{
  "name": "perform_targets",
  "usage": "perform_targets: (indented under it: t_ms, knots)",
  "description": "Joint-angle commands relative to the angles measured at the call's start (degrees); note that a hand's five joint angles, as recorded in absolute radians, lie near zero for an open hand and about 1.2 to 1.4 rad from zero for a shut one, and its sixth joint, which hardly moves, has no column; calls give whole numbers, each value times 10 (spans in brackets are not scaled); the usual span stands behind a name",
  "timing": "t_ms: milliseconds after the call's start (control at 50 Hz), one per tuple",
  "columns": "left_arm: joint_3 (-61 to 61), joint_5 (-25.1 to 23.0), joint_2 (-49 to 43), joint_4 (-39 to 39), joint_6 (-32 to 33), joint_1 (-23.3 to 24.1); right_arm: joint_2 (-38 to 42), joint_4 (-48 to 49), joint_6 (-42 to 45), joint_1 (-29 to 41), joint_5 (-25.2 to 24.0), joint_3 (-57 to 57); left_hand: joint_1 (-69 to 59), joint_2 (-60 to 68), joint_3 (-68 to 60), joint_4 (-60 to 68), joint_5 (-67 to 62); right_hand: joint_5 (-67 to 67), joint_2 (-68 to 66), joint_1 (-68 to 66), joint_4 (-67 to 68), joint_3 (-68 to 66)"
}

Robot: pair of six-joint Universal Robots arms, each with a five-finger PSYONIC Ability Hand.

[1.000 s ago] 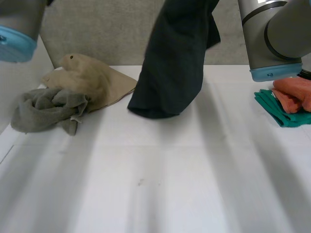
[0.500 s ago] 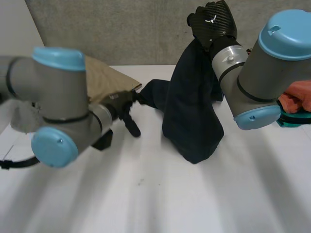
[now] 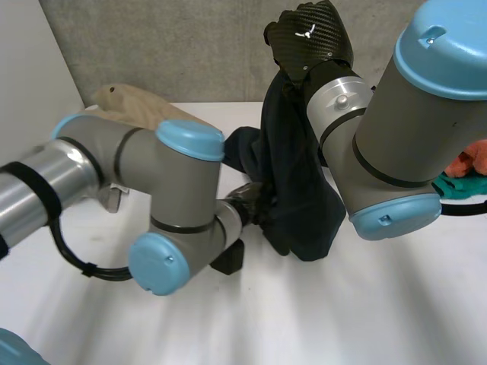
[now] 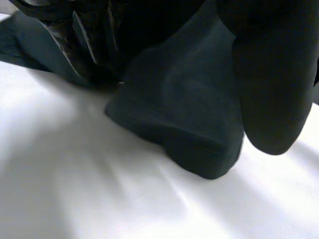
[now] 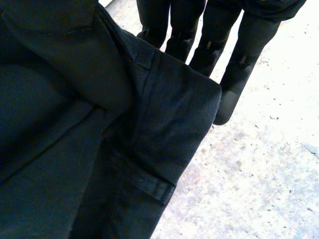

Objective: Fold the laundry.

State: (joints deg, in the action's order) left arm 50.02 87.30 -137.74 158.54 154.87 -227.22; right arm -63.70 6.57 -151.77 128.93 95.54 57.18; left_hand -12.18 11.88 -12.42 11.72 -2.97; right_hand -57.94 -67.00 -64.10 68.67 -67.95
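Garment hangs pinched in right hand fingers.

text: none legible | sign: small white emblem — back of right hand

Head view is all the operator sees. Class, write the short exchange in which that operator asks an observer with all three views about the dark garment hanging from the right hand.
Operator: Does the dark garment hanging from the right hand reach the table?
Observer: Yes. The left wrist view shows its lower end lying on the table.
Operator: What kind of garment is it?
Observer: The right wrist view shows a belt loop on a waistband, so it is probably trousers or shorts.
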Motion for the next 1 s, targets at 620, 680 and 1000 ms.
perform_targets:
  t_ms: [620, 680, 1000]
  knots:
    - [-29, 34, 206, -68, 451, -153, -27, -171, 89, -128, -128, 88, -678, 681, -676, 683, -670, -121, -130, -159, 113, -120]
    - [-23, 38, 166, -75, 489, -140, -5, -184, 103, -130, -127, 96, -678, 681, -676, 683, -670, -121, -130, -159, 113, -120]
    - [-110, 100, -29, -35, 490, -134, 161, 1, 72, -110, -72, -10, -678, 681, -676, 683, -670, -121, -130, -159, 113, -120]
